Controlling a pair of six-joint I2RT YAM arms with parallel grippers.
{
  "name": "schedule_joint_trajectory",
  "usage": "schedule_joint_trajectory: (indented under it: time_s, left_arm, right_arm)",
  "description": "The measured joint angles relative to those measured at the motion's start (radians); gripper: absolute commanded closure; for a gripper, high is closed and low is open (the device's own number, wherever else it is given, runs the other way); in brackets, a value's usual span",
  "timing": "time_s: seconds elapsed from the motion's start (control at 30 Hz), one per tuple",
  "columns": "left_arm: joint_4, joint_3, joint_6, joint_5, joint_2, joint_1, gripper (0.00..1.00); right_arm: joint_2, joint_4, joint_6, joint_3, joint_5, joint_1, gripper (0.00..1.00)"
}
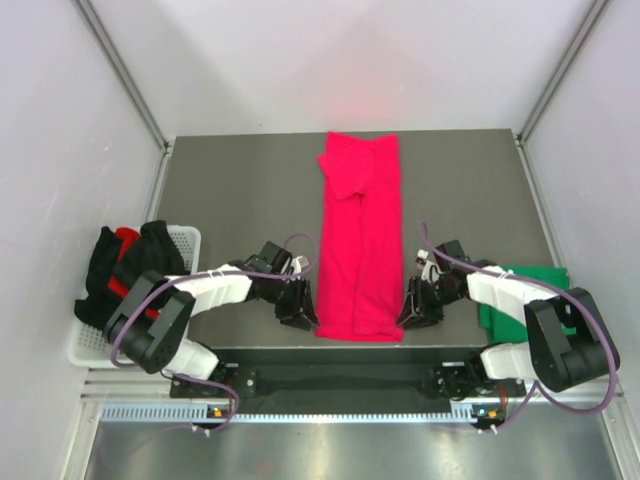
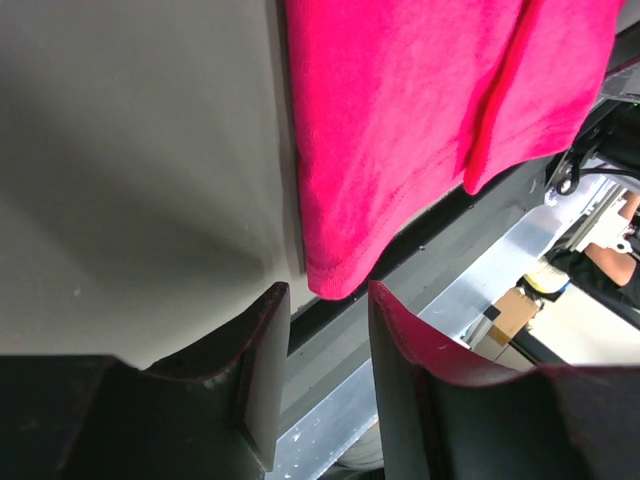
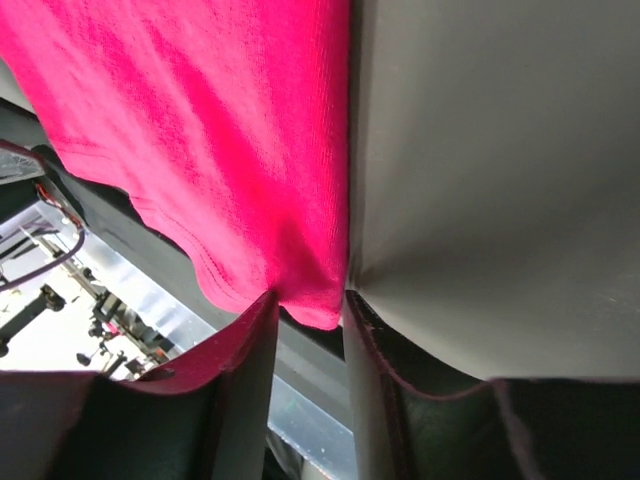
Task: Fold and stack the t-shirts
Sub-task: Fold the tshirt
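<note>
A bright crimson-pink t-shirt, folded into a long narrow strip, lies down the middle of the grey table, its hem at the near edge. My left gripper is open at the hem's left corner; in the left wrist view the pink corner ends just beyond my open gripper. My right gripper is open at the right corner; in the right wrist view the pink corner reaches in between the tips of the gripper. A dark green t-shirt lies folded at the right.
A white basket at the left holds black and red t-shirts. The table's near edge and a metal rail run just below both grippers. White walls enclose the table.
</note>
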Motion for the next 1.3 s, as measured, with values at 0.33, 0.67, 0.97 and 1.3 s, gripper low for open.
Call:
schedule_joint_trajectory:
  time_s: [0.33,0.67,0.97,1.3]
  left_arm:
    - [0.006,0.053,0.008,0.000,0.090,-0.002,0.66]
    - [0.011,0.074,0.026,0.000,0.108,-0.003,1.00]
    - [-0.019,0.108,0.062,-0.006,0.059,0.021,1.00]
    - [-0.047,0.348,0.167,-0.054,0.040,0.123,1.00]
  right_arm:
    - [0.002,0.023,0.019,-0.014,-0.015,0.020,0.73]
    - [0.009,0.039,0.036,-0.014,-0.026,0.031,1.00]
    - [-0.074,-0.009,-0.035,0.069,-0.040,0.024,1.00]
    - [-0.079,-0.013,-0.148,0.290,-0.061,-0.078,1.00]
